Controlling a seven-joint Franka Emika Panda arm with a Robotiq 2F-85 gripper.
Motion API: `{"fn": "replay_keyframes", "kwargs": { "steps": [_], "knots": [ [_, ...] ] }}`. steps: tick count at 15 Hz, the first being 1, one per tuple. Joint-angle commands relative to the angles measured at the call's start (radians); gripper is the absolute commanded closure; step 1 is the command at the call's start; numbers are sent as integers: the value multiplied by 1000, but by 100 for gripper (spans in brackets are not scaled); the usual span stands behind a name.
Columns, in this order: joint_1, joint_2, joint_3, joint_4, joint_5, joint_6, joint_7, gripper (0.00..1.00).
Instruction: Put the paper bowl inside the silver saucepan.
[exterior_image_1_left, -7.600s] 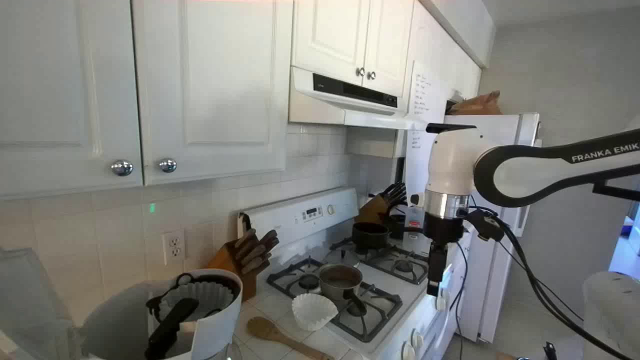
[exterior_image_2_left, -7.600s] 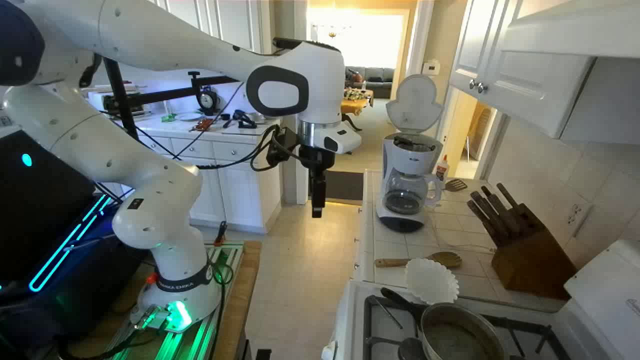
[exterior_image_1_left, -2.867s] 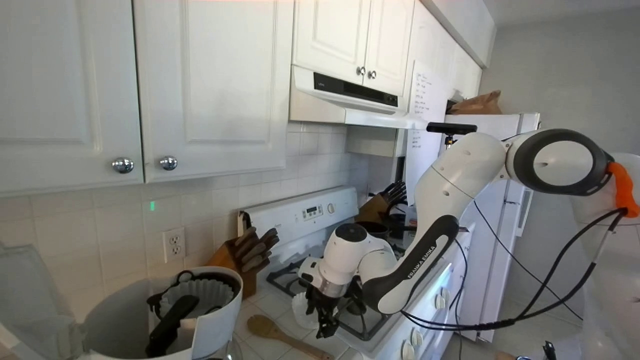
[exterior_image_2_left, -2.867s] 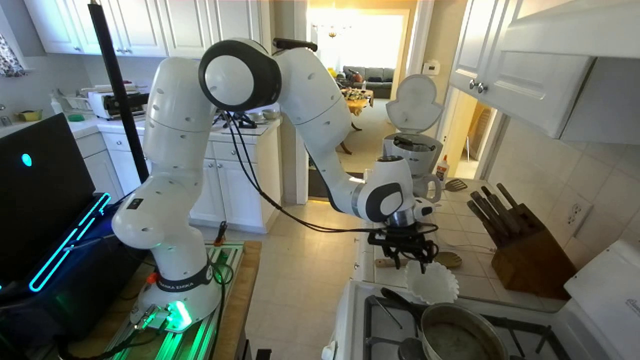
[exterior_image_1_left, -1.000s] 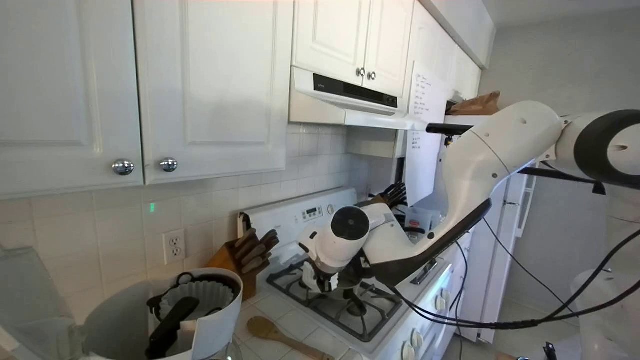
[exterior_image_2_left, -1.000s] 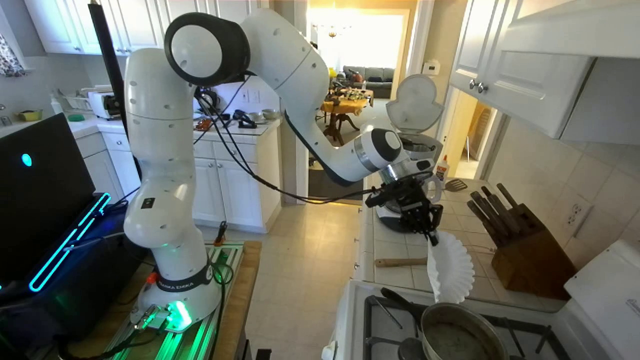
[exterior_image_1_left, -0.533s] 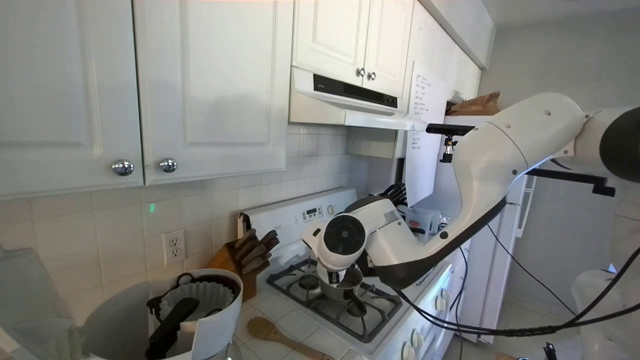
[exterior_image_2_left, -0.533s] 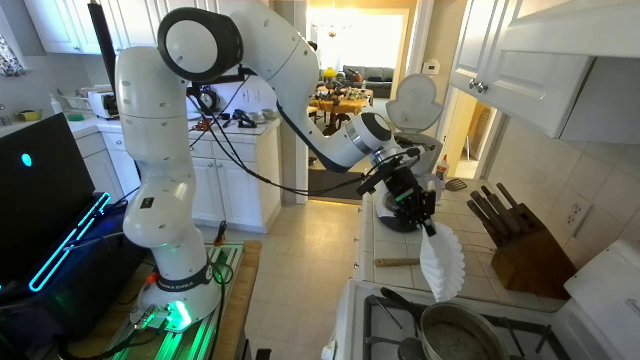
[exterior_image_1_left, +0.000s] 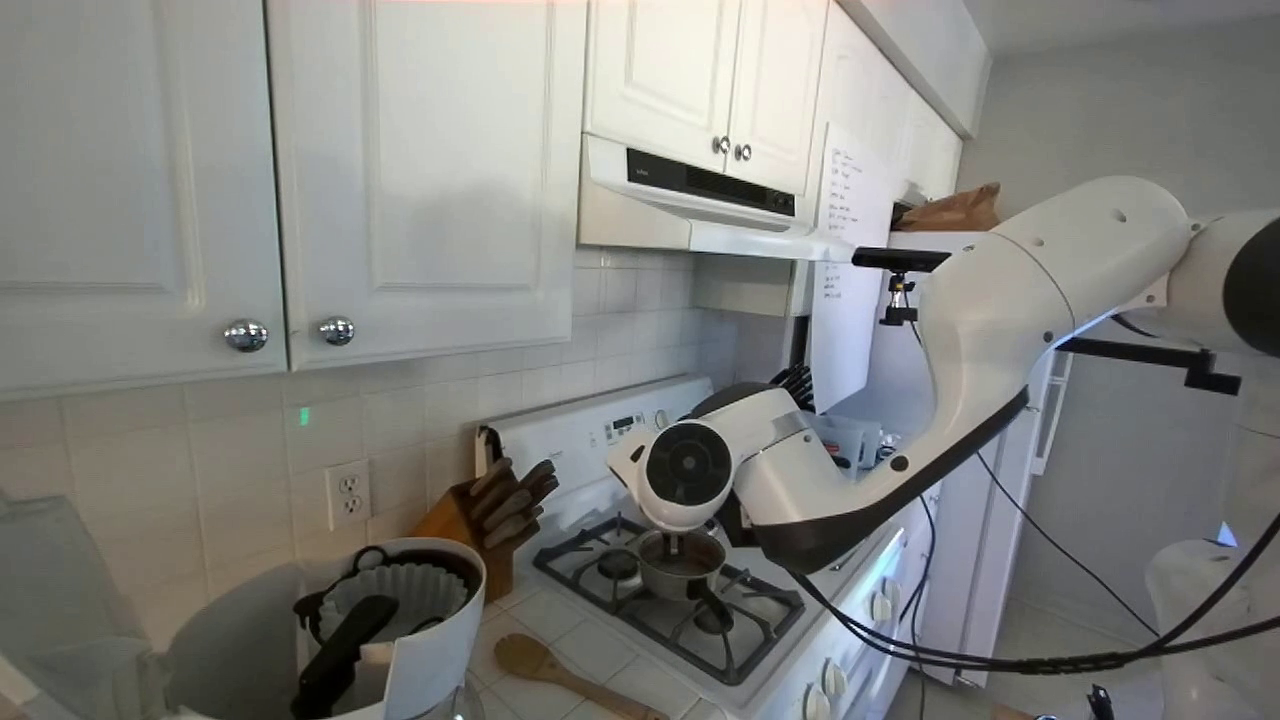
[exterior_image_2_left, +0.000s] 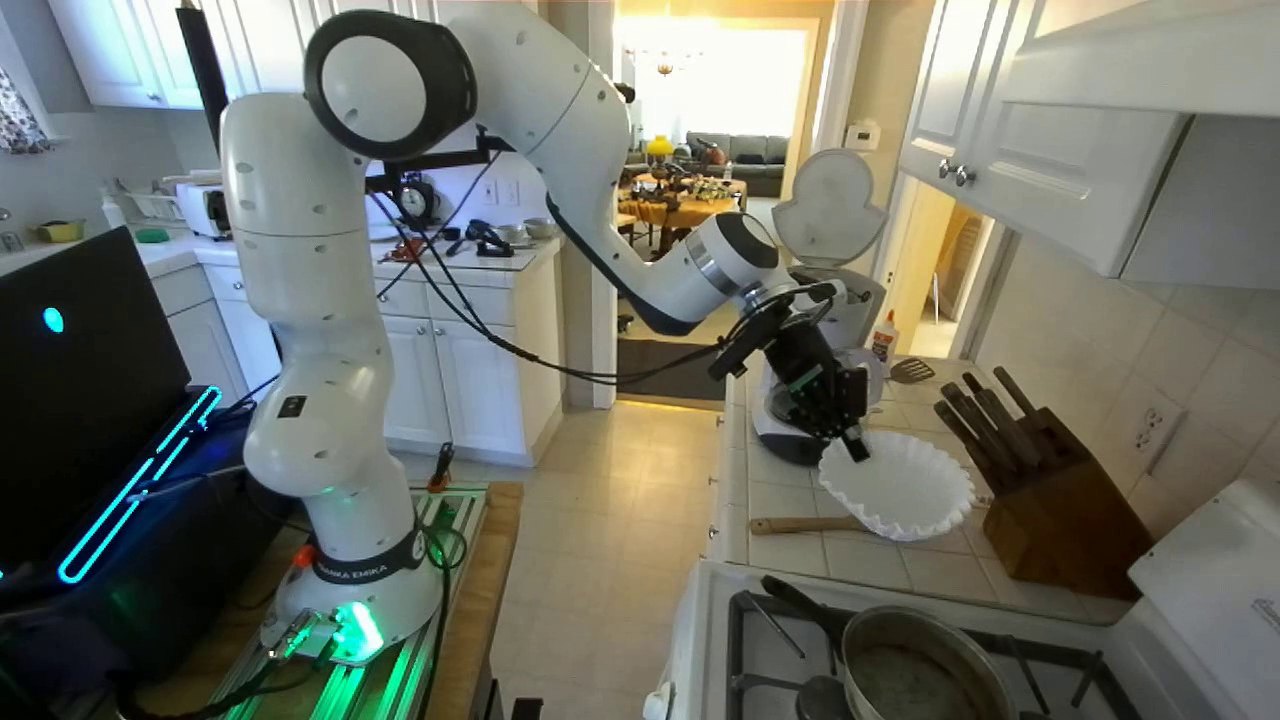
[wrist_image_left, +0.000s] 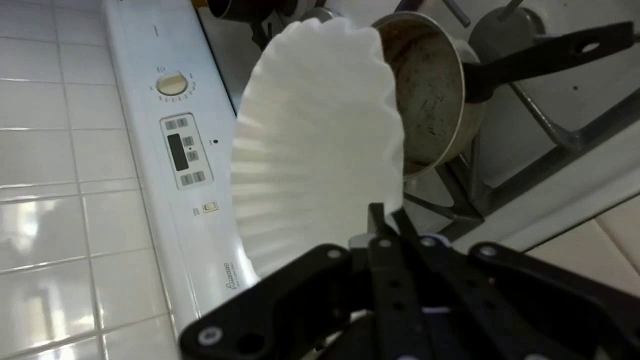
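The paper bowl (exterior_image_2_left: 905, 490), white with a fluted rim, hangs tilted in the air near the saucepan on the stove. My gripper (exterior_image_2_left: 858, 447) is shut on its rim; in the wrist view the fingertips of the gripper (wrist_image_left: 389, 212) pinch one edge of the bowl (wrist_image_left: 315, 135). In an exterior view my wrist hides the bowl. The silver saucepan (exterior_image_1_left: 682, 568) sits on a front burner with its black handle pointing toward the stove's front. From the wrist, the saucepan (wrist_image_left: 432, 100) shows partly behind the bowl, higher and to the right.
A wooden spoon (exterior_image_1_left: 545, 665) lies on the counter beside the stove. The wooden knife block (exterior_image_2_left: 1070, 510) stands against the wall. A coffee maker (exterior_image_2_left: 820, 320) with raised lid stands farther along. Black grates (exterior_image_1_left: 740, 640) surround the saucepan, and the range hood (exterior_image_1_left: 740, 235) overhangs the stove.
Earlier the bowl lay on the counter under the open gripper. Since then it has been gripped and lifted. Over the last half second it swung from edge-on to face-on in an exterior view.
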Motion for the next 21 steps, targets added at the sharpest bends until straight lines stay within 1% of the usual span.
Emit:
{"fn": "replay_keyframes", "kwargs": {
  "steps": [1, 5, 8, 9, 11, 15, 17, 19, 21],
  "knots": [
    [-49, -21, 3, -28, 21, -20, 20, 100],
    [-109, -1, -25, -41, 48, -17, 23, 100],
    [-151, 22, -45, -48, 53, 25, 30, 100],
    [-162, 26, -52, -54, 50, 56, 34, 100],
    [-186, 40, -66, -58, 39, 154, 49, 100],
    [-226, 66, -93, -51, 15, 407, 50, 100],
    [-237, 80, -106, -46, 22, 503, 39, 100],
    [-246, 92, -117, -41, 33, 570, 18, 100],
    [-251, 101, -123, -42, 71, 585, -24, 100]
  ]
}}
